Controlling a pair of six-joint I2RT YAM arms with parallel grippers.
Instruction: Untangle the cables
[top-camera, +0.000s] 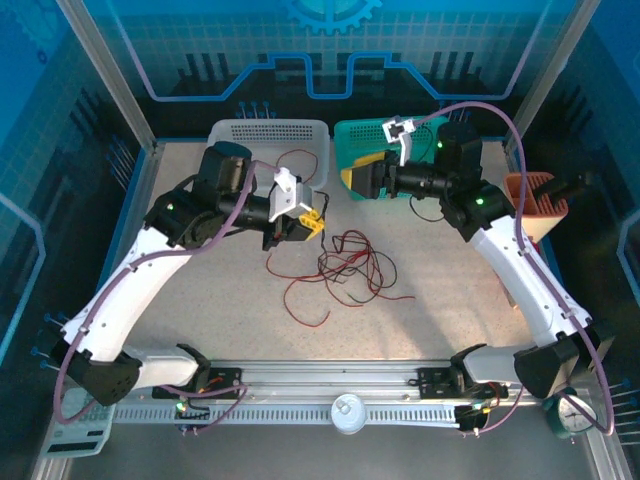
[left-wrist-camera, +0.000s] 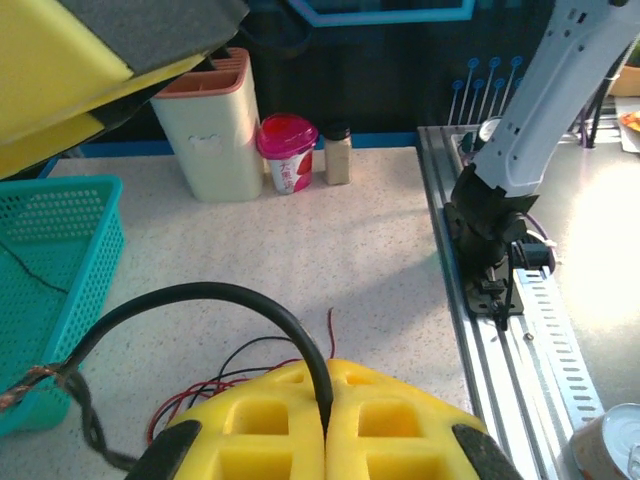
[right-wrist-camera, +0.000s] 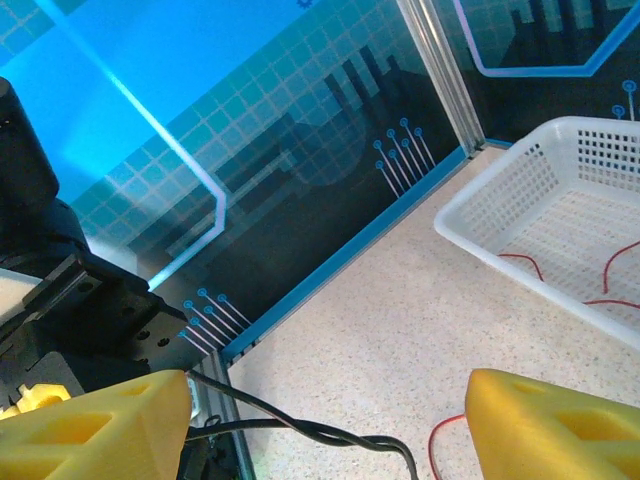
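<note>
A loose tangle of thin red and black cables (top-camera: 352, 262) lies mid-table, and its strands also show on the table in the left wrist view (left-wrist-camera: 215, 385). My left gripper (top-camera: 310, 222) hovers just left of the tangle, its yellow fingers (left-wrist-camera: 400, 430) shut on a black cable (left-wrist-camera: 300, 345) that arcs away to the left and twists with another strand. My right gripper (top-camera: 352, 178) is in front of the green basket (top-camera: 375, 135), open. A twisted black cable (right-wrist-camera: 330, 437) runs beyond its spread fingers (right-wrist-camera: 550, 430). One red cable (right-wrist-camera: 600, 290) lies in the white basket (right-wrist-camera: 500, 230).
The white basket (top-camera: 268, 135) and the green basket stand side by side at the back. A beige holder with an orange top (top-camera: 540, 200), a pink-lidded cup (left-wrist-camera: 287, 150) and a small bottle (left-wrist-camera: 338, 155) stand at the right. A metal rail (top-camera: 330, 380) runs along the near edge.
</note>
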